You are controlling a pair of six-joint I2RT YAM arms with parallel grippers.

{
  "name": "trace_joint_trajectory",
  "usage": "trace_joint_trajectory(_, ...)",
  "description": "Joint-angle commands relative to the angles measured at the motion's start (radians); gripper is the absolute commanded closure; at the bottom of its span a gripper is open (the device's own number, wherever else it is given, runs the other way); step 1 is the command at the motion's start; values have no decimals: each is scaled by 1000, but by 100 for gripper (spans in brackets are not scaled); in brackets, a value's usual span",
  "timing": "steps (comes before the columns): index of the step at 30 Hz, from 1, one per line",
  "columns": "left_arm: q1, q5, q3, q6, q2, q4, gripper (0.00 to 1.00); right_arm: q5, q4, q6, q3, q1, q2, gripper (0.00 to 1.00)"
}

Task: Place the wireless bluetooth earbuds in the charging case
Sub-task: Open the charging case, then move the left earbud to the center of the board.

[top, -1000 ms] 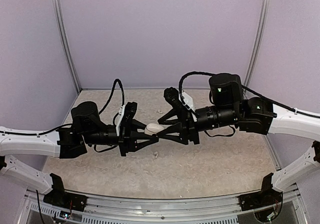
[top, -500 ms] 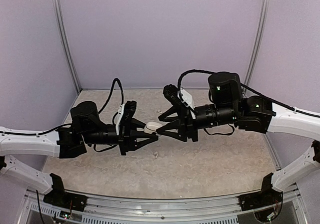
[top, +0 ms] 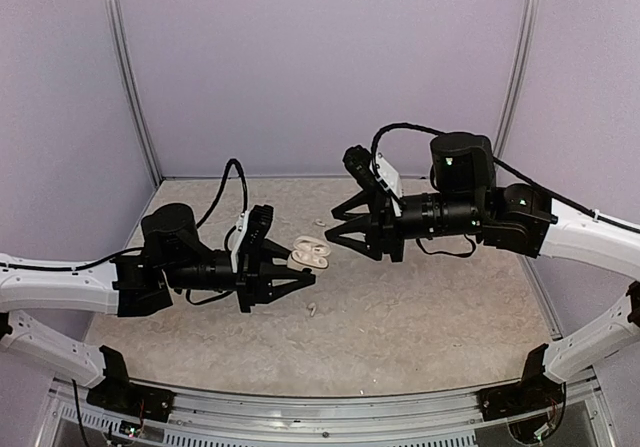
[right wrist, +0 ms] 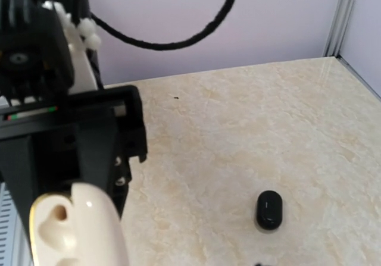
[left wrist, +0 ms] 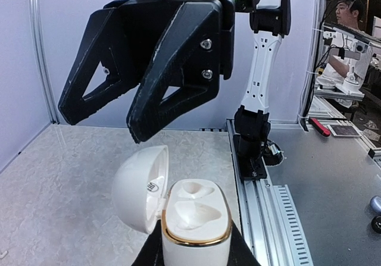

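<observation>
My left gripper (top: pixel 305 265) is shut on the white charging case (top: pixel 311 254), holding it above the table. In the left wrist view the case (left wrist: pixel 196 230) has a gold rim, its lid (left wrist: pixel 138 188) hinged open to the left, and two white wells; I cannot tell if a bud sits in them. My right gripper (top: pixel 332 231) is open and empty, just right of the case and apart from it; it hangs above the case in the left wrist view (left wrist: pixel 101 129). A black earbud (right wrist: pixel 268 209) case lies on the table. A small white earbud (top: pixel 312 310) lies below the white case.
The table (top: pixel 420 317) is beige marble, enclosed by lilac walls with metal posts (top: pixel 128 77). Another small white piece (top: pixel 318 223) lies behind the case. A metal rail (top: pixel 330 407) runs along the near edge.
The case lid was shut and is now open. My right gripper has drawn back up and to the right, away from the case. The left gripper stayed in place.
</observation>
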Motion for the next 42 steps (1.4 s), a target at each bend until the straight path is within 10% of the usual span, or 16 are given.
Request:
trace_joint_trajectory(1, -2, -1, -10, -11, -28, 25, 99, 24, 11, 4, 24, -9, -19, 54)
trace_joint_trajectory(23, 179, -91, -110, -246, -143, 99, 100, 39, 107, 79, 66, -319, 82, 8)
trace_joint_trajectory(42, 240, -137, -175, -302, -223, 108, 100, 40, -142, 36, 583, -358, 844, 26)
